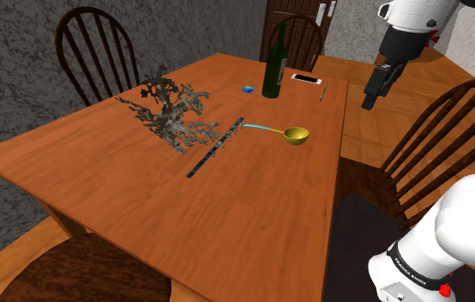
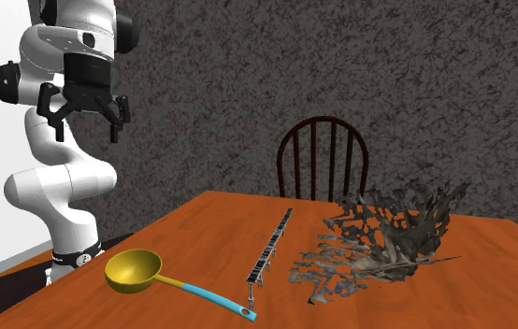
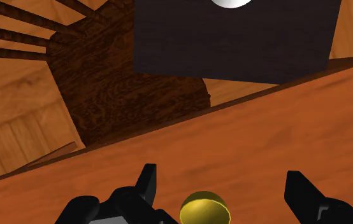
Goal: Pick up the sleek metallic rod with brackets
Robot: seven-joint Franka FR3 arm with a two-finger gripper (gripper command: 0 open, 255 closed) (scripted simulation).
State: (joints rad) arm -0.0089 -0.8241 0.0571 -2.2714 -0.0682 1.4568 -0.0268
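hanging high in the air with its two black fingers spread wide and nothing between them, the claw (image 1: 371,101) sits off the bench (image 1: 253,223) in the shoulder view, out past the bench's right edge and well apart from everything on it. the second exterior view shows the claw (image 2: 87,129) pointing downward at the upper left, far above the bench (image 2: 491,280), both fingers plainly apart. in the wrist view the claw (image 3: 223,186) looks down on the bench's orange top (image 3: 264,140), and the gold bowl of a ladle (image 3: 204,209) shows low between the open fingers, untouched.

the rod (image 1: 216,147) lies flat near the middle of the bench, a thin dark strip with small pale marks along it, running slantwise away from the camera in the shoulder view. a dark, branching, coral-like piece (image 1: 174,116) lies just beside it on the shoulder view's left. the ladle (image 1: 296,135), gold-bowled with a light blue handle, lies on the other side, its handle tip ending just beside the rod's far end. in the second exterior view the rod (image 2: 269,248) runs between the ladle (image 2: 134,269) and the branching piece (image 2: 388,234).

farther back in the shoulder view stand a dark green bottle (image 1: 274,64), a small blue object (image 1: 248,88) and a flat white slab (image 1: 307,79). a dark wooden chair (image 1: 94,51) stands at the bench.
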